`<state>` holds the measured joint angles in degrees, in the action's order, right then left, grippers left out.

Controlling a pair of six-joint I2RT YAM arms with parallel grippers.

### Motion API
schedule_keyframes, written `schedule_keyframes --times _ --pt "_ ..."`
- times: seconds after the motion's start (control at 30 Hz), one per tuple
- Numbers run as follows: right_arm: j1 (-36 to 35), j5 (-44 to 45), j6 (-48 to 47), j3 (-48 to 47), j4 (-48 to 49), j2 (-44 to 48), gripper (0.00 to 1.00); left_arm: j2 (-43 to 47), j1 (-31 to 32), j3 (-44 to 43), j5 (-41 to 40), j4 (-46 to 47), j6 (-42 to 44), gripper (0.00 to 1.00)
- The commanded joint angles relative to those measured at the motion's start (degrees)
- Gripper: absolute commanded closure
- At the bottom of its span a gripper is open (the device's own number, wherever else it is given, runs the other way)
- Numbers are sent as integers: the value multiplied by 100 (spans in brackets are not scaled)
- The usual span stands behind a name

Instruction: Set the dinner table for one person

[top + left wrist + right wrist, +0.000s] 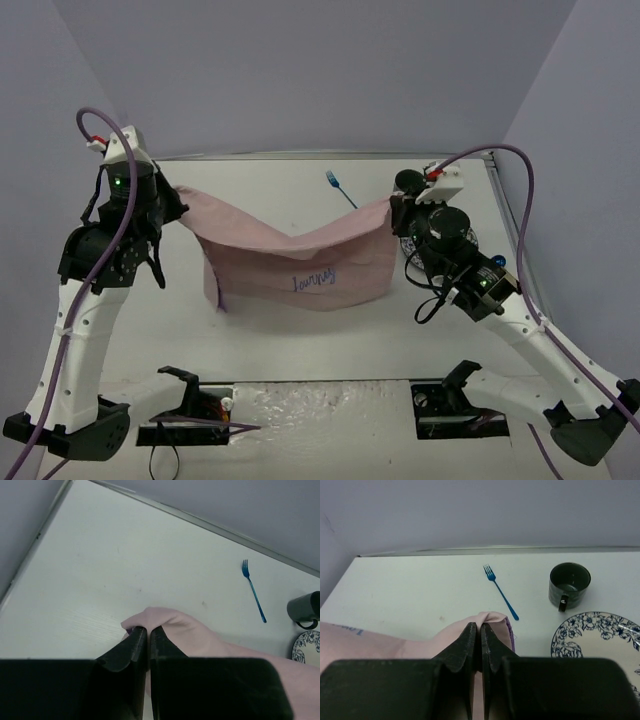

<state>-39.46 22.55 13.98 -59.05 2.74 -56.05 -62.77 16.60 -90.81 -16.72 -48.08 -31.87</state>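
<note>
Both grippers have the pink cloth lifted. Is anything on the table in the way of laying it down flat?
Possibly. The blue fork lies on the dinner table just beyond the cloth, and the plate and mug sit beside the right gripper. Table under the sagging cloth is hidden.

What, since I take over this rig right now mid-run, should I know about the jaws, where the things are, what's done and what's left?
Left gripper: jaws shut on one corner of the pink cloth.
Right gripper: jaws shut on another corner.
The cloth hangs sagging between them over the dinner table.
Blue fork lies at the far side; dark mug and patterned plate sit to its right.
Done: cloth gripped.
Left, likely: lay it flat, then set plate, fork and mug.
</note>
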Motion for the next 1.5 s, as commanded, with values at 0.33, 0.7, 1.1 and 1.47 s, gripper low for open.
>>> schedule_keyframes --times 0.33,0.7,1.1,1.47 --pt "9 28 -524 -1171 -509 -402 100 -775 -710 -940 208 506 1418 100" --pt "4 240 -1157 -1944 -24 -542 100 -3015 -1150 -3560 2348 1182 1810 100" --pt "-6 -1762 -956 -1047 -49 355 100 -2119 -1857 -1795 3875 3100 2010 100" --pt "-776 -3790 601 1474 -235 -643 100 -1583 -2484 1954 2598 3017 2222 100"
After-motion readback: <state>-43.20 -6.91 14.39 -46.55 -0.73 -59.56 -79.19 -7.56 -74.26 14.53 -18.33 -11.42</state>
